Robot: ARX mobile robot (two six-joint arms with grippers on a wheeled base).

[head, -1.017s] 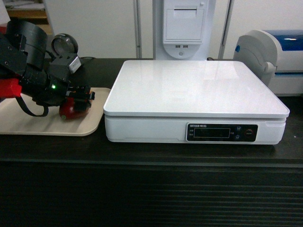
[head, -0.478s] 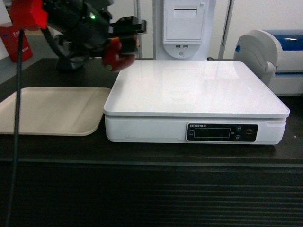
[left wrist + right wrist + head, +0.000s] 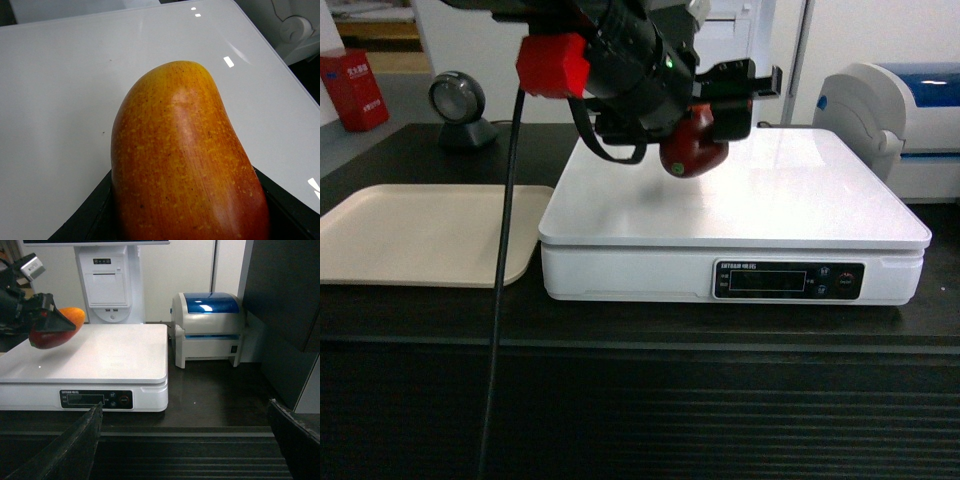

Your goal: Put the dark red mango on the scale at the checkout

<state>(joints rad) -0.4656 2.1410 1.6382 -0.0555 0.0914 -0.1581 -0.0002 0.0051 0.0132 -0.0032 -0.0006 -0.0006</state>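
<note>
Left gripper (image 3: 720, 110): clamped on dark red mango (image 3: 692, 146), held above scale (image 3: 790, 190) platter, not touching
Remaining: lowering, release
Right gripper (image 3: 185, 440): spread wide, holding nothing

scale (image 3: 790, 200) platter bare under the held mango (image 3: 692, 148), printer (image 3: 905, 120) flanking right, tray (image 3: 420, 235) left

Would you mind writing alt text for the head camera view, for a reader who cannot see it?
The left gripper holds the dark red mango in the air above the scale, a flat white platter on the black checkout counter. A beige tray lies left of the scale, and a white-and-blue printer stands at the right.
</note>
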